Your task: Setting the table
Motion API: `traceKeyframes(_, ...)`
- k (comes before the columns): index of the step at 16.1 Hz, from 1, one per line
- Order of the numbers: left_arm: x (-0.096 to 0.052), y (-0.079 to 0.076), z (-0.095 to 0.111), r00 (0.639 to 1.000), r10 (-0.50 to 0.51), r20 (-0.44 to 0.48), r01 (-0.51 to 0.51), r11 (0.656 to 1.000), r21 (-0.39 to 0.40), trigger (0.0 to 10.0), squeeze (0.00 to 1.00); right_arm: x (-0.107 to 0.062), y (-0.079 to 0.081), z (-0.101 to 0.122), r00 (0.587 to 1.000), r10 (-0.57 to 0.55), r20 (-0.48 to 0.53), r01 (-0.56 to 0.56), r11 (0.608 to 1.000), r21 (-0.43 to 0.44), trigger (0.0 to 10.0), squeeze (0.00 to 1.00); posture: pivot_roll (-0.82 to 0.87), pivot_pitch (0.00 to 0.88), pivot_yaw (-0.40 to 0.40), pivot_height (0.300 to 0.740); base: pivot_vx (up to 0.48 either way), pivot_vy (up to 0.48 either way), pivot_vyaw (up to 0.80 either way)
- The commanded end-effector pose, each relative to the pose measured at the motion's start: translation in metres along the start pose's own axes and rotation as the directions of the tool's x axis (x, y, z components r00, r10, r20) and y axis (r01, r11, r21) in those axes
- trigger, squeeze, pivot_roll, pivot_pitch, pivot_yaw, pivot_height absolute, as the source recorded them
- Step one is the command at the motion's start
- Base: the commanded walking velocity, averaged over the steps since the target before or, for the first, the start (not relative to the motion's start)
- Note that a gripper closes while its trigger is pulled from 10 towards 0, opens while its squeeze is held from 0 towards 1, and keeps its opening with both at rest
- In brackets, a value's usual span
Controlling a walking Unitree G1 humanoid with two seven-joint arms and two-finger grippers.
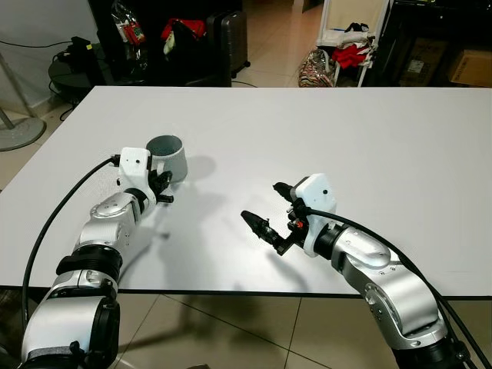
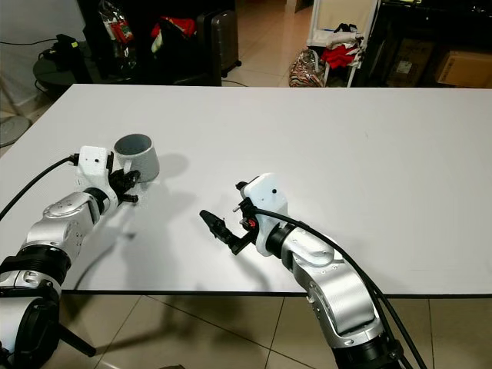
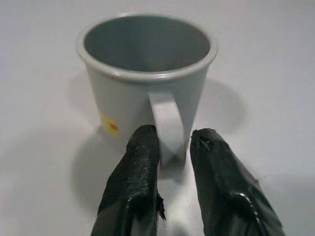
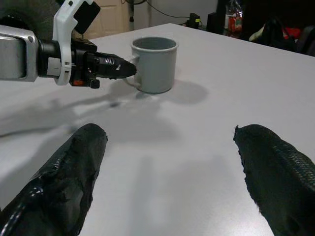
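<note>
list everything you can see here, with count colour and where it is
mug: 1, grey with a small yellow mark on its side, upright on the table toward the robot's left, handle between the left gripper's fingers
table: 1, white, spreading in front of the robot
suitcase: 1, dark, on the floor beyond the far edge of the table
red cloth items: several, red, on the floor and shelving beyond the table
cardboard boxes: 2, brown, far right background
left gripper: 1, black fingers on a silver arm, either side of the mug's handle
right gripper: 1, black fingers spread wide, low over the table, pointing toward the mug
</note>
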State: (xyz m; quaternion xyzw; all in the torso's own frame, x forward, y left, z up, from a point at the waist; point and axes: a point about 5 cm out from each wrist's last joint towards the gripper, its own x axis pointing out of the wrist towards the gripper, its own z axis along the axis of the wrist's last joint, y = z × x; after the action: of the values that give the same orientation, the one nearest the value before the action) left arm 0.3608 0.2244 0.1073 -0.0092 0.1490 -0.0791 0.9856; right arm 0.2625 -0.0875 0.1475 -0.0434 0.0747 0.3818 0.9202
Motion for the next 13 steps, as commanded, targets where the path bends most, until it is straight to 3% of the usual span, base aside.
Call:
traceKeyframes(1,-0.004,0.008,0.004,1.000,0.010,0.028,-0.009,1.000,-0.017,10.0,1.00,0.000,0.000,0.003,1.000,0.009,0.012,-0.009,1.000,-0.007,10.0,0.00,-0.07,0.000,0.060,0.740,0.000,0.000,0.00)
traceKeyframes(2,-0.012,0.014,0.004,0.998,0.017,0.060,-0.015,0.999,-0.030,10.0,0.55,-0.001,0.000,0.004,1.000,0.011,0.019,-0.011,1.000,0.003,10.0,0.00,-0.06,0.000,0.057,0.740,0.000,0.000,0.00)
traceKeyframes(3,-0.014,0.016,0.004,0.997,0.019,0.070,-0.017,0.999,-0.034,10.0,0.19,-0.002,0.000,0.004,1.000,0.011,0.021,-0.012,1.000,0.008,10.0,0.00,-0.06,0.000,0.057,0.740,0.000,0.000,0.00)
traceKeyframes(4,-0.024,0.018,0.004,0.993,0.022,0.117,-0.016,0.999,-0.051,10.0,0.00,-0.003,0.000,0.004,0.999,0.010,0.034,-0.011,1.000,0.027,10.0,0.00,-0.06,0.000,0.052,0.740,0.000,0.000,0.00)
traceKeyframes(6,-0.049,0.012,0.006,0.978,0.011,0.209,0.007,0.996,-0.086,10.0,0.00,-0.004,0.000,0.005,0.999,0.006,0.052,-0.009,0.998,0.054,10.0,0.00,-0.05,0.000,0.047,0.740,0.000,0.000,0.00)
traceKeyframes(9,-0.090,0.007,0.003,0.950,0.077,0.304,-0.071,0.997,-0.031,10.0,0.00,-0.006,0.000,0.004,0.998,-0.036,0.052,0.033,0.998,0.057,10.0,0.00,-0.04,0.000,0.048,0.740,0.000,0.000,0.00)
traceKeyframes(10,-0.121,-0.003,-0.003,0.945,0.122,0.303,-0.120,0.992,-0.024,10.0,0.00,-0.010,0.002,0.002,0.995,-0.075,0.066,0.073,0.997,0.029,10.0,0.00,-0.02,0.000,0.042,0.740,0.000,0.000,0.00)
traceKeyframes(12,-0.144,-0.027,-0.009,0.952,0.123,0.281,-0.127,0.992,-0.004,10.0,0.00,-0.014,-0.001,0.001,0.981,-0.174,0.082,0.173,0.985,0.021,10.0,0.00,0.01,0.000,0.025,0.740,0.000,0.000,0.40)
traceKeyframes(13,-0.149,-0.037,-0.011,0.953,0.121,0.278,-0.127,0.992,0.004,10.0,0.00,-0.016,-0.005,0.003,0.971,-0.217,0.097,0.215,0.976,0.039,10.0,0.00,0.02,0.000,0.020,0.740,0.000,0.000,0.80)
